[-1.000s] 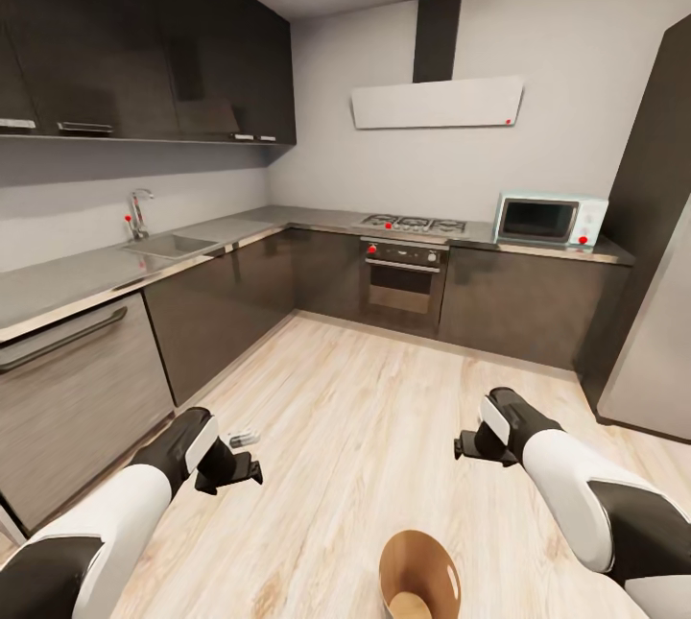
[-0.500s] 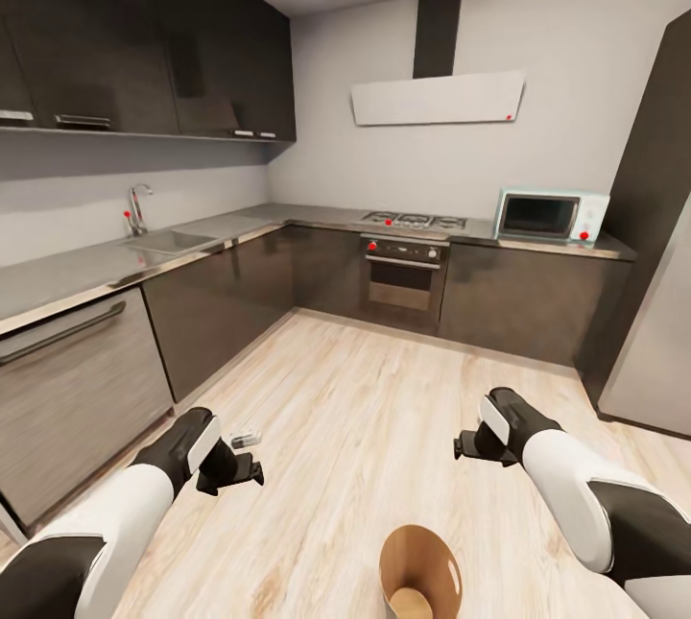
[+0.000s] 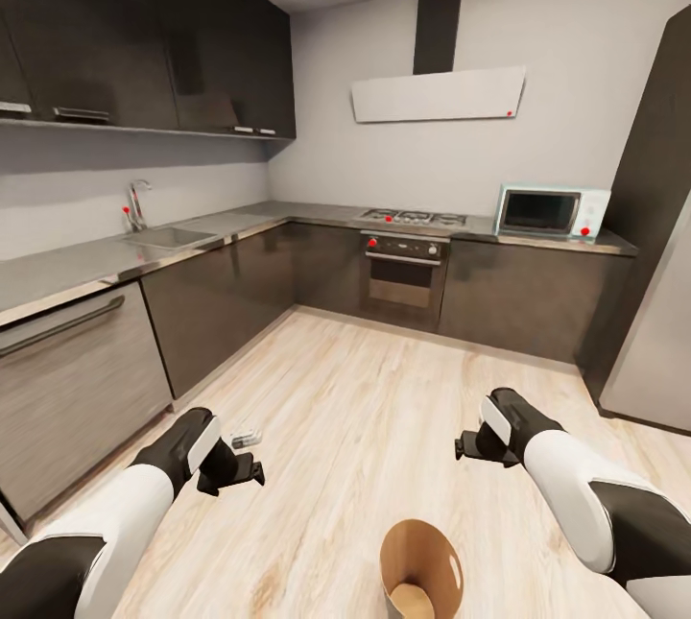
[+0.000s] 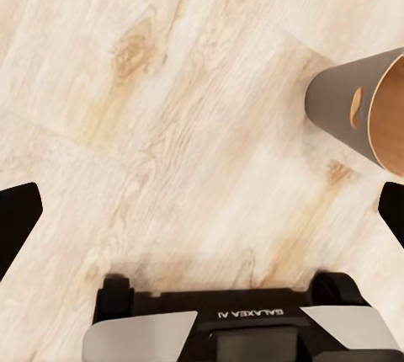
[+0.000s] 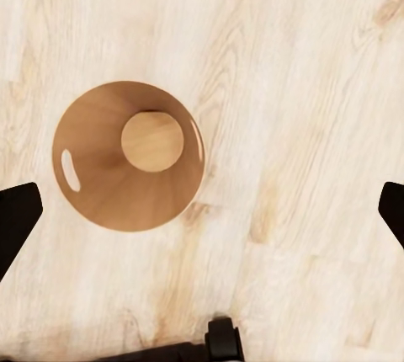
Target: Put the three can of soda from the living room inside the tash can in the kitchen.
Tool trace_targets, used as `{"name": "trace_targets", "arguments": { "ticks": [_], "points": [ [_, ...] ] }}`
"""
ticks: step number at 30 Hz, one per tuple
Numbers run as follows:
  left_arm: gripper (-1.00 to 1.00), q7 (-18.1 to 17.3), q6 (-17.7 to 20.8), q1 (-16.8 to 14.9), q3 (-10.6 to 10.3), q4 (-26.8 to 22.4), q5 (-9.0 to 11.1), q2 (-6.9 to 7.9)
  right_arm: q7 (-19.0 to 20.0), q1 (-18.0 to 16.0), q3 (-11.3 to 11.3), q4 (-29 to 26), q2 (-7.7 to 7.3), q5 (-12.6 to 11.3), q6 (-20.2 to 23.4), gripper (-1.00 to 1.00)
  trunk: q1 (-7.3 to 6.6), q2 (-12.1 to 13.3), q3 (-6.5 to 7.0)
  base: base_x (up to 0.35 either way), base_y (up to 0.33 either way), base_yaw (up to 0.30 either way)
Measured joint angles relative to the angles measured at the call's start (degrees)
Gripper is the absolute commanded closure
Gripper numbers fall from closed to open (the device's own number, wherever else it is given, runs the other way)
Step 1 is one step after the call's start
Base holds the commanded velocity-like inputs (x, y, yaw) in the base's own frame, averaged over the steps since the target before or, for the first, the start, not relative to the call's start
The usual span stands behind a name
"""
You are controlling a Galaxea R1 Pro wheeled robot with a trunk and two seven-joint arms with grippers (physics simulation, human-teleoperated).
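You are in the kitchen: one steel fridge [image 3: 662, 312], one white hood [image 3: 438, 95], one oven [image 3: 403, 278], one microwave [image 3: 551, 213], one sink [image 3: 165, 237] in the dark bench [image 3: 77, 266]. One tash can [image 3: 420, 569] stands upright on the wood floor [image 3: 365, 408], between your two tools and nearer the robot; its coppery inside holds no cans. Left tool [image 3: 246, 471]: fingers spread, nothing gripped. Right tool [image 3: 463, 450]: likewise spread, nothing held.
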Motion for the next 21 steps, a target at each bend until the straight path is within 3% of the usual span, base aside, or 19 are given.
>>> {"name": "trace_targets", "arguments": {
  "ticks": [21],
  "points": [
    [-1.0,-0.12,0.0,0.0,-0.06,-0.23,0.0,0.0,-0.37,0.85,0.1,0.07,-0.06,0.21,0.01,-1.0,4.61,-8.42,-5.42,0.0,0.0,0.0]
  ]
}}
